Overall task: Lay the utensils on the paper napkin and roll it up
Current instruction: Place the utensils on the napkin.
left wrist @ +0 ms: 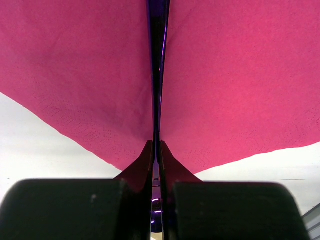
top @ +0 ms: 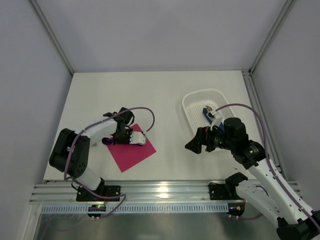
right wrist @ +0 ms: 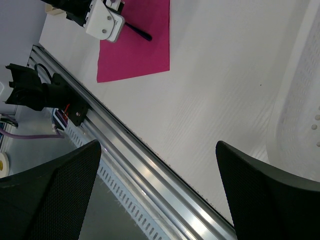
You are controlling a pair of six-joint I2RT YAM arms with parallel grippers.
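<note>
My left gripper pinching utensil over napkin; right gripper spread, empty. Risk: height unclear, utensil may bounce off napkin on release.

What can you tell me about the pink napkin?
The paper napkin is a thin, plain magenta-pink square with a fine dotted texture. It lies flat and unrolled on the white table, turned like a diamond. The left gripper holds a dark purple utensil over it; I cannot tell if they touch.

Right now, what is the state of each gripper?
Left gripper: closed on a purple utensil.
Right gripper: open, holding nothing.
</note>
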